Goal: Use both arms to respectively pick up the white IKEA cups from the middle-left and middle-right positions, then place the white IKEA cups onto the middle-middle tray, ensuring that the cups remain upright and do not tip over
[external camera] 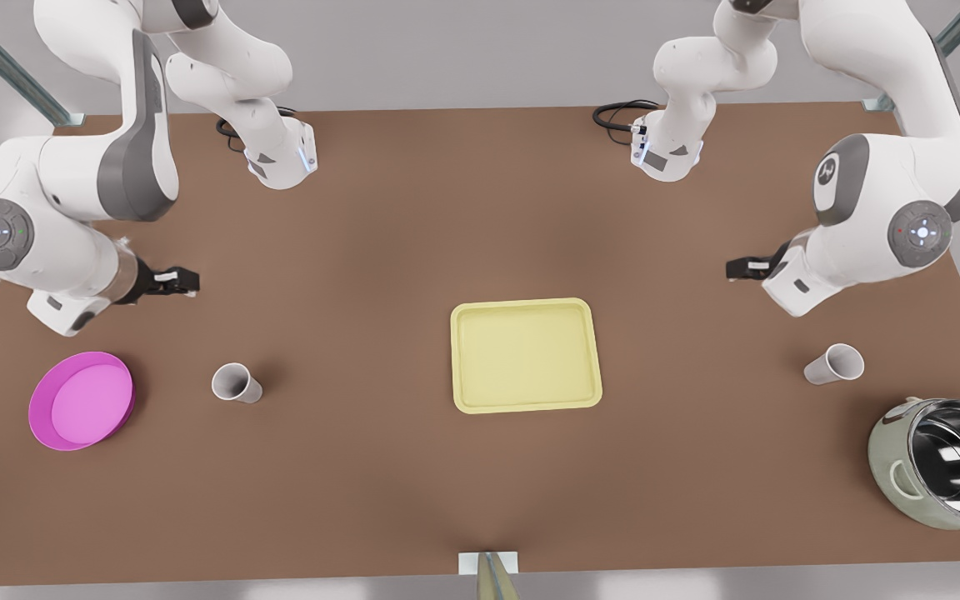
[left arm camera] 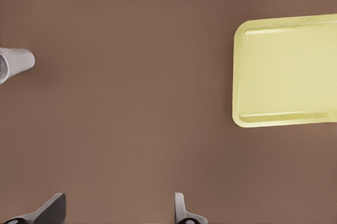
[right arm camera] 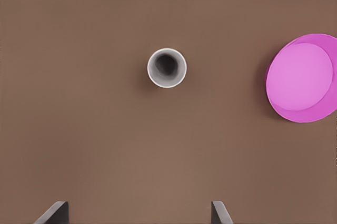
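Observation:
Two white IKEA cups stand on the brown table: one (external camera: 236,383) at the front view's left and one (external camera: 835,364) at the front view's right. The pale yellow tray (external camera: 526,356) lies between them with nothing on it. My right gripper (external camera: 184,281) hovers at the front view's left, behind the nearer cup (right arm camera: 166,68), open (right arm camera: 138,208) and holding nothing. My left gripper (external camera: 738,268) hovers at the front view's right, open (left arm camera: 117,205) and holding nothing. Its wrist view takes in the tray (left arm camera: 287,71) and part of the other cup (left arm camera: 16,62).
A round magenta dish (external camera: 82,400) sits beside the cup at the front view's left, also seen from the right wrist as the dish (right arm camera: 303,78). A large shiny steel pot (external camera: 942,462) stands near the table's front corner at the front view's right.

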